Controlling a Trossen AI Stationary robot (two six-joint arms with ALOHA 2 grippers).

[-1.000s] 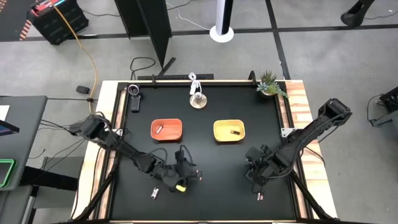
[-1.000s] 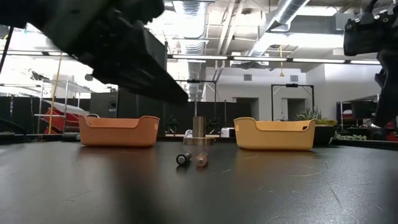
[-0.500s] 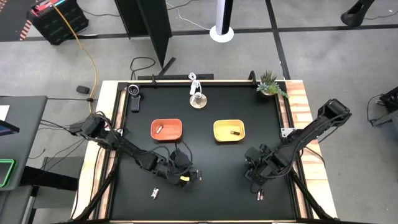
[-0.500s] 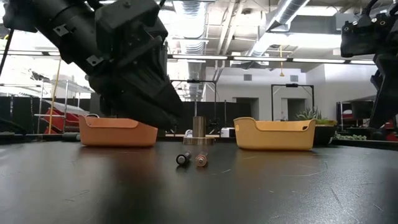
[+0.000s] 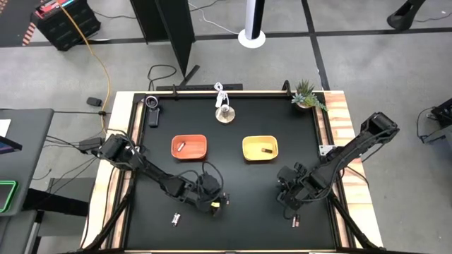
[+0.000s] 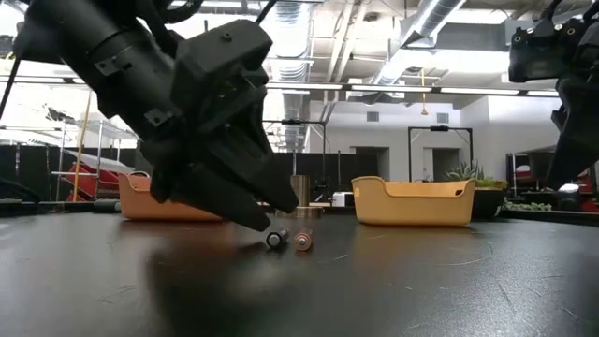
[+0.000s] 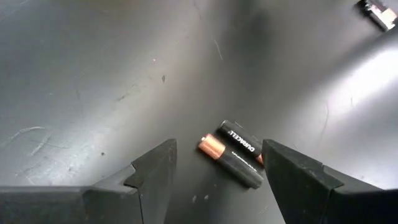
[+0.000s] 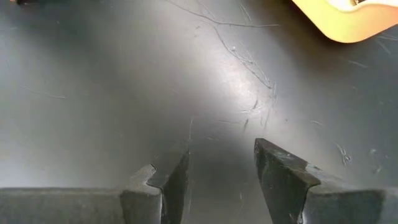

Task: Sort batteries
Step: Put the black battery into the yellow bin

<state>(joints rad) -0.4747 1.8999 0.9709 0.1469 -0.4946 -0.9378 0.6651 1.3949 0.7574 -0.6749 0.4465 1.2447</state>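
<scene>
Across the views, you had a scratched black table (image 5: 233, 134), ceiling ducts behind, left gripper (image 7: 214, 171) spread empty around two batteries (image 7: 233, 154), right gripper (image 8: 221, 171) parted, empty, brown-ended cell half hidden.

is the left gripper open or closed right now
Open. The left gripper has its fingers spread wide, with two dark batteries lying on the table between them, ungrasped.

From overhead we look straight down on the whole table (image 5: 233, 134). At table height we face level across it toward the room. Each wrist camera sits close above the tabletop; the two dark cells (image 7: 233, 152) probably appear low too (image 6: 288, 241).
</scene>
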